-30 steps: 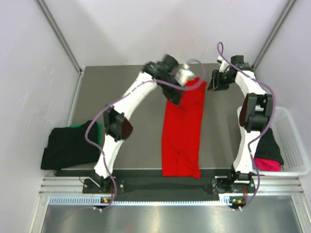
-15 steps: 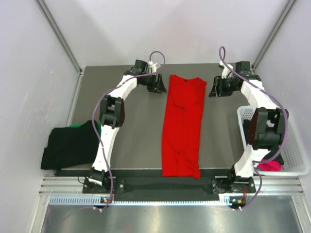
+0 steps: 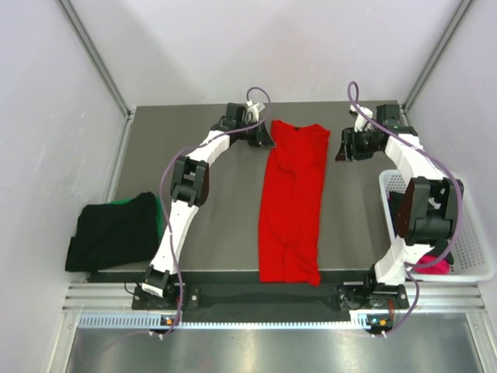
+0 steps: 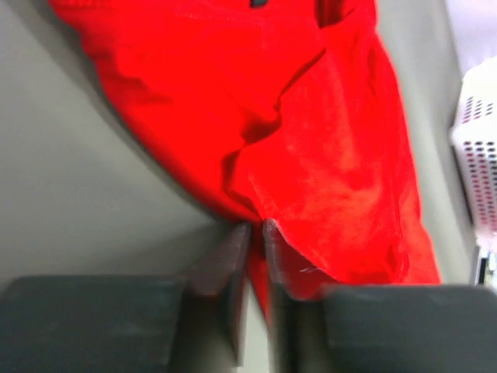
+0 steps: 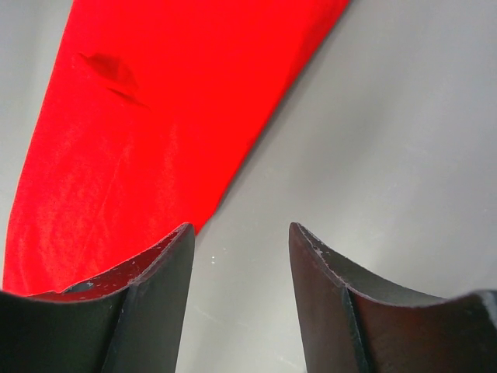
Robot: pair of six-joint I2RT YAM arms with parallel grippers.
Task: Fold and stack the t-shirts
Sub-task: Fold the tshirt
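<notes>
The red t-shirt (image 3: 293, 202) lies flat down the middle of the table as a long, narrow folded strip. My left gripper (image 3: 269, 140) is at its far left corner. In the left wrist view the left gripper (image 4: 256, 230) has its fingers nearly together, pinching a fold of the red t-shirt (image 4: 311, 132). My right gripper (image 3: 340, 149) hovers just right of the shirt's far right corner. In the right wrist view the right gripper (image 5: 241, 233) is open over bare table, and the red t-shirt (image 5: 155, 132) ends beside its left finger.
A folded black t-shirt (image 3: 109, 233) lies at the table's left edge, with a green t-shirt (image 3: 160, 211) peeking from under it. A white mesh basket (image 3: 466, 225) stands at the right edge, and a magenta t-shirt (image 3: 433, 264) lies in it behind the right arm.
My left gripper swung off the shirt to its left, then came back to the far left corner and closed on the cloth. The right gripper rose a little, moved across and opened slightly.
</notes>
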